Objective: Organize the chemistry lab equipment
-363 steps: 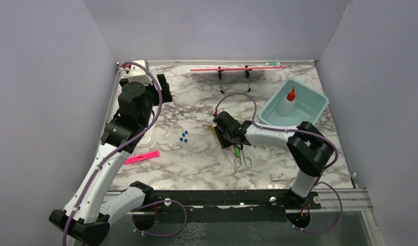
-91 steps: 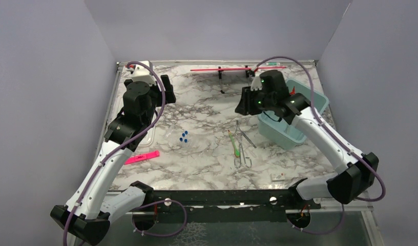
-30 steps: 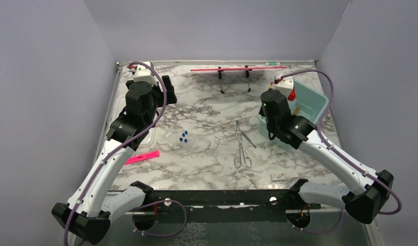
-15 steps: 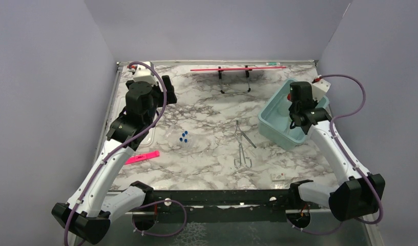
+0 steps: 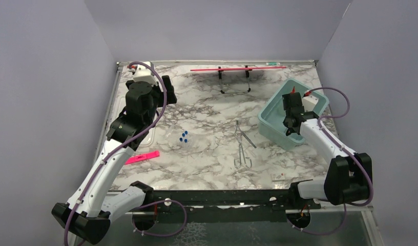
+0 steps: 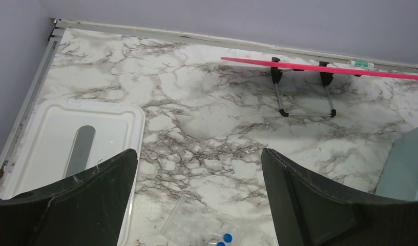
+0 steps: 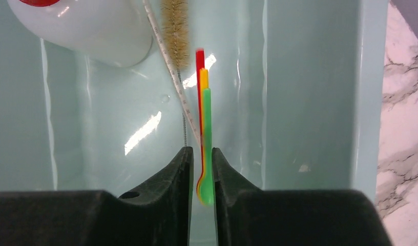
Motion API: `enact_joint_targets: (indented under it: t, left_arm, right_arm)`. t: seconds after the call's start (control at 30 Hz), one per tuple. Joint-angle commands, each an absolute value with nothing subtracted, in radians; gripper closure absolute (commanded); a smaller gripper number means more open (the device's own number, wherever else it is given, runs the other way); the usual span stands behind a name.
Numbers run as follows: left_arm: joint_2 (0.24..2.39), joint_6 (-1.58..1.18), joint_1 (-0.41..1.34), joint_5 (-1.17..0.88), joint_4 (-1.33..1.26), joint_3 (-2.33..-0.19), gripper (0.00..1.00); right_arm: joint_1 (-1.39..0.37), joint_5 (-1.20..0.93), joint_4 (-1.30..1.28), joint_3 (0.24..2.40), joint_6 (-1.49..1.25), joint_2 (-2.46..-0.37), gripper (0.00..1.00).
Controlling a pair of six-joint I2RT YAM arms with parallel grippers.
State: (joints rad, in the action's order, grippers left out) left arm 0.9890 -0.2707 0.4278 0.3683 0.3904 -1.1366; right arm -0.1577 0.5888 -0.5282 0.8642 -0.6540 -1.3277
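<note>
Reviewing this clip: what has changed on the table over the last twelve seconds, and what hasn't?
The right gripper left the table centre and swung right to the teal bin. The green-handled tool is gone from beside the forceps; the gripper has now let go of it inside the bin. Unchanged: the forceps, the blue-capped tubes and the pink strip. The left gripper is open and roughly in place.

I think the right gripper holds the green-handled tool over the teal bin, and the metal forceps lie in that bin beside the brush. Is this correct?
Not quite. The metal forceps lie on the marble table, outside the teal bin, as the top external view shows. The right gripper has let go of the green-handled tool in the bin, where the brush lies.
</note>
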Motion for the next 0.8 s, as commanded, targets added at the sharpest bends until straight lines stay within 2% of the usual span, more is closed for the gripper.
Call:
enact_joint_targets:
  t: [0.0, 0.1, 0.33, 0.57, 0.77]
  left_arm:
    - [0.979, -0.256, 0.434, 0.396, 0.362, -1.129, 0.06]
    - [0.981, -0.253, 0.434, 0.399, 0.362, -1.123, 0.06]
    - [0.977, -0.249, 0.434, 0.401, 0.362, -1.118, 0.06]
    - [0.98, -0.259, 0.434, 0.397, 0.36, -1.111, 0.06]
    - [0.98, -0.265, 0.434, 0.39, 0.354, -1.105, 0.06]
  right_arm:
    - [-0.152, 0.613, -0.514, 0.879, -0.678, -1.31, 0.74]
    - [-0.153, 0.616, -0.507, 0.891, -0.656, -1.291, 0.7]
    - [-0.152, 0.562, -0.558, 0.978, -0.61, -1.235, 0.68]
    - [-0.17, 0.272, -0.48, 0.974, -0.495, -1.102, 0.65]
    - [-0.23, -0.076, -0.337, 0.914, -0.41, -1.001, 0.59]
